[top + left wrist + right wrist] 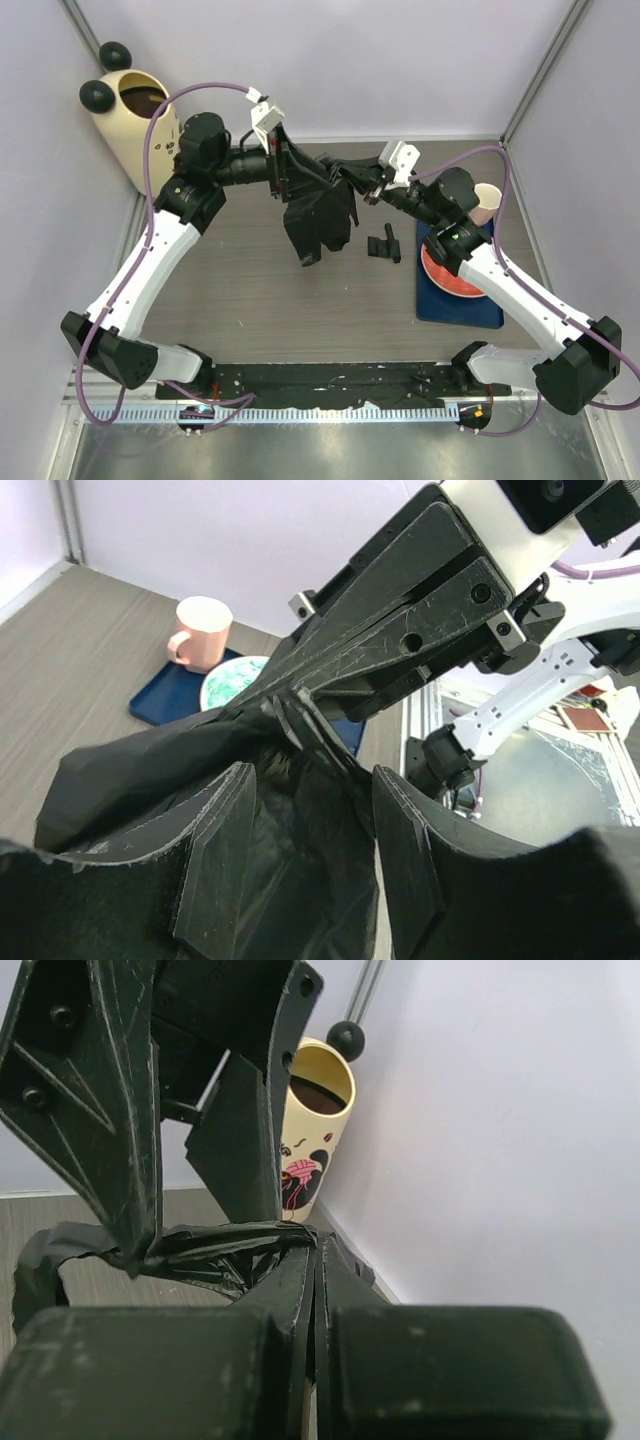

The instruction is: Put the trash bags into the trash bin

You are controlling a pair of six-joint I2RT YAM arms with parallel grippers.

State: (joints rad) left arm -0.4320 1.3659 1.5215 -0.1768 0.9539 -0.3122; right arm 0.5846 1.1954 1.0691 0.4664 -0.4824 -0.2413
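Observation:
A black trash bag [320, 218] hangs above the table between my two grippers, its lower part drooping toward the table top. The right gripper [318, 1250] is shut on a bunched upper edge of the bag [200, 1245]. My left gripper [310, 850] stands open, its fingers apart on either side of the bag's folds [150, 770], facing the right gripper [400, 630]. From above, the left gripper [312, 178] and right gripper [352, 183] meet over the table's far middle. The cream trash bin [130, 120] with black ball ears stands at the far left corner, top open [315, 1130].
A small black folded object [385, 245] lies on the table right of the bag. A blue tray [460, 305] at the right holds a red plate [450, 275], with a pink cup [487, 200] behind. White walls close in the left and right sides.

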